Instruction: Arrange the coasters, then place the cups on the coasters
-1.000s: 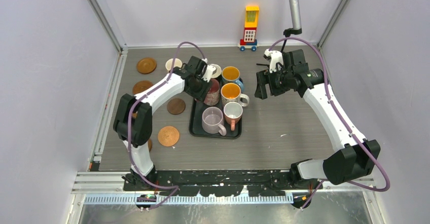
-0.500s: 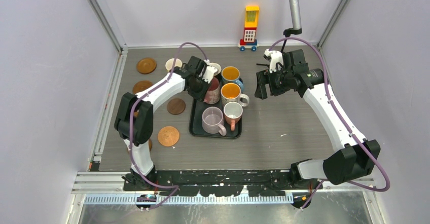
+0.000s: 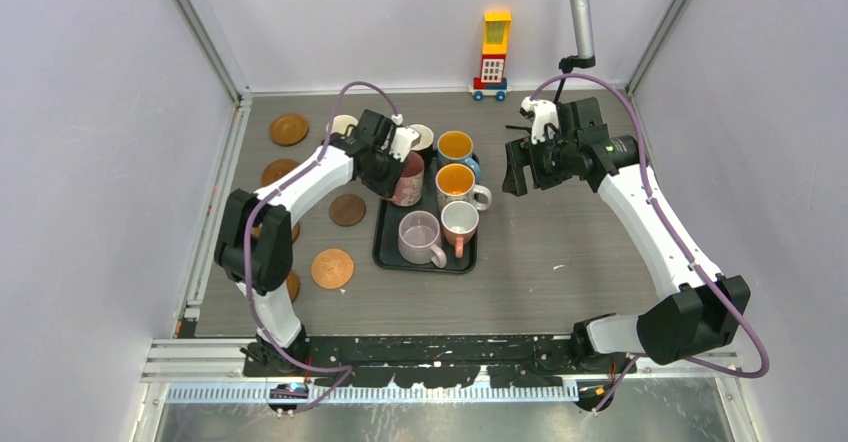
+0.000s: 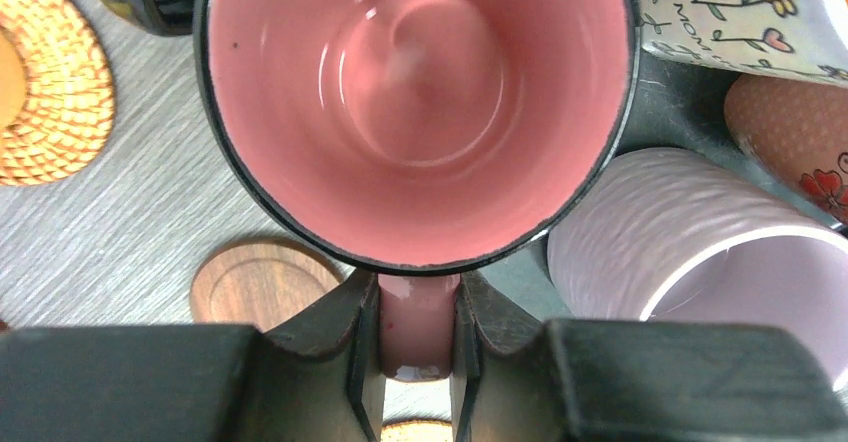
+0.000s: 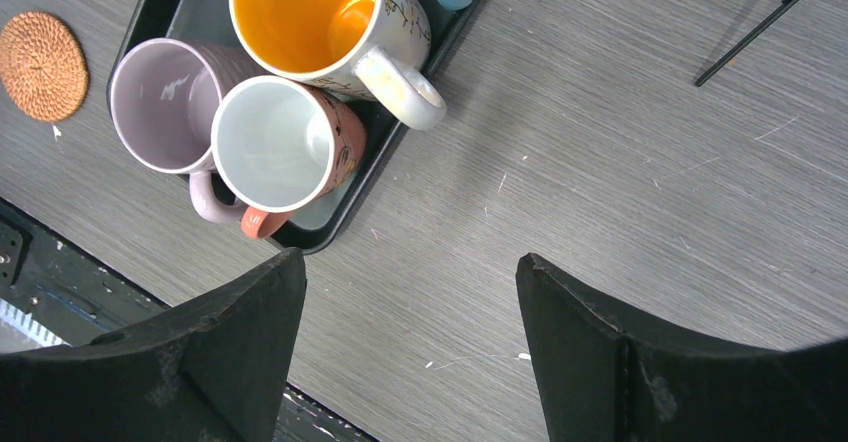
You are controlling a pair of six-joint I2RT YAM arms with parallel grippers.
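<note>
My left gripper [image 4: 420, 334] is shut on the handle of the pink cup [image 4: 420, 112], which tilts over the black tray's left edge [image 3: 408, 180]. On the tray stand the blue cup [image 3: 456, 147], the white-patterned cup [image 3: 456, 182], the lilac cup [image 3: 419, 236] and the salmon cup [image 3: 460, 224]. A pale yellow cup [image 3: 341, 123] shows behind the left arm. Brown coasters [image 3: 288, 129] [image 3: 280, 172] [image 3: 347, 210] [image 3: 332, 268] lie left of the tray. My right gripper [image 3: 515, 172] hangs open over bare table right of the tray, nothing between its fingers [image 5: 250, 352].
The black tray [image 3: 390, 254] sits mid-table. A yellow-red toy block tower [image 3: 492, 57] stands at the back wall, with a camera pole [image 3: 578, 12] to its right. Walls close in on the left, the right and the back. Another coaster [image 3: 293, 284] peeks from behind the left arm.
My left gripper has closed on the pink cup's handle and has drawn the cup a little to the left and back. The right arm has not moved.
</note>
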